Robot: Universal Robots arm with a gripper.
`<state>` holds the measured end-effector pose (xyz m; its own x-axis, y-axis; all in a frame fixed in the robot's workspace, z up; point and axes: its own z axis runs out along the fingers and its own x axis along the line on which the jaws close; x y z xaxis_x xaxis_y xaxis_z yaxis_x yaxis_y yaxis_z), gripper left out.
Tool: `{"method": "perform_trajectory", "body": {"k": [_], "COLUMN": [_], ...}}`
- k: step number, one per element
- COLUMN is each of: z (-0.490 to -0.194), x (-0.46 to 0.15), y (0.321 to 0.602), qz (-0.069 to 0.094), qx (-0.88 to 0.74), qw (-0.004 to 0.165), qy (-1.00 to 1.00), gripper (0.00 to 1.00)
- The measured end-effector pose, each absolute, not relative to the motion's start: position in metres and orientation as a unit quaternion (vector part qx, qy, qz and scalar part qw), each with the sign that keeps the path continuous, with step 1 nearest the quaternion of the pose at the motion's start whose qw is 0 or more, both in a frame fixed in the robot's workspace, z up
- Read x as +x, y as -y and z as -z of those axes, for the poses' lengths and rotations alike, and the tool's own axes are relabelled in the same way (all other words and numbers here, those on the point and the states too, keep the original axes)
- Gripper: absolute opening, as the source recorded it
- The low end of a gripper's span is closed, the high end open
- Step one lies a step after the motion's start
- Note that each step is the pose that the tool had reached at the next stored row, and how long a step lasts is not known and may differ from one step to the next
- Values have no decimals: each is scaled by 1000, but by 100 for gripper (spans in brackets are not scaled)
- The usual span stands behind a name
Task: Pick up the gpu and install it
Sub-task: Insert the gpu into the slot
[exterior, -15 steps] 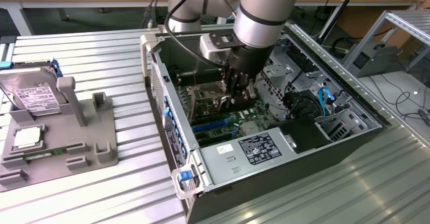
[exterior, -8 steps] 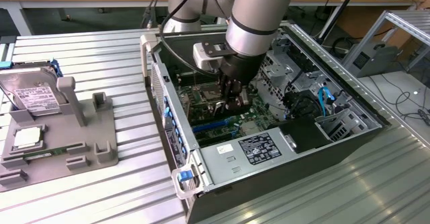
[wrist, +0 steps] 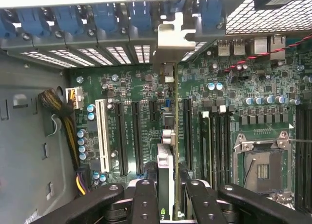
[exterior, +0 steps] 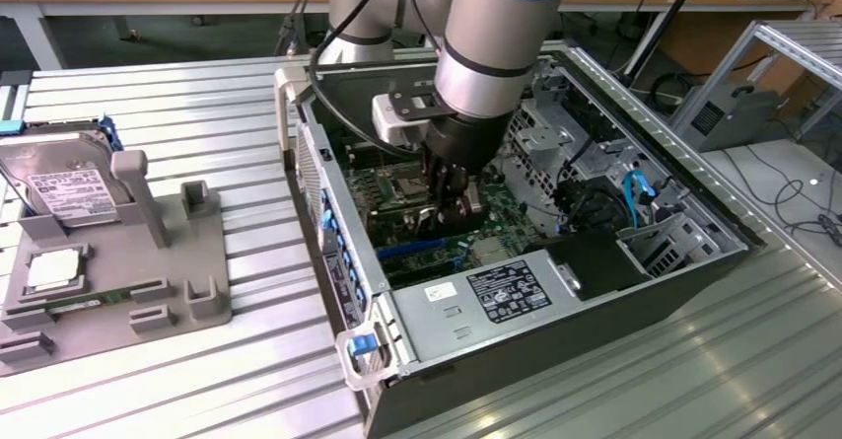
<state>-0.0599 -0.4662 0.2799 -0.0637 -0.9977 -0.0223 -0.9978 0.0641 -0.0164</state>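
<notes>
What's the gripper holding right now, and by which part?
The gripper holds the gpu edge-on over the motherboard, fingers clamping its two flat faces at the end away from the silver bracket.

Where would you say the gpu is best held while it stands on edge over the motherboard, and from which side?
Hold the gpu by its upper long edge, coming from above, as the tool does now. The card stands on edge with its silver bracket toward the case's slot wall, so only the top edge and flat faces are free for the fingers.

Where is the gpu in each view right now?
Exterior view: the gpu sits on edge between the end effector fingers, down inside the open case over the motherboard.
Wrist view: gpu seen edge-on, bracket toward the blue slot latches.
Shared landmark: the green motherboard.
</notes>
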Motion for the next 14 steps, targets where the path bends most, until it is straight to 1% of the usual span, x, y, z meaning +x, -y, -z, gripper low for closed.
{"method": "perform_trajectory", "body": {"k": [11,13,14], "z": [-279,-279,-279], "x": [-72,-72,-72], "y": [465,465,465], "qz": [-2,-9,-9], "qx": [-684,-684,-684], "qw": [14,6,6], "qy": [-729,-729,-729], "gripper": [27,27,27]}}
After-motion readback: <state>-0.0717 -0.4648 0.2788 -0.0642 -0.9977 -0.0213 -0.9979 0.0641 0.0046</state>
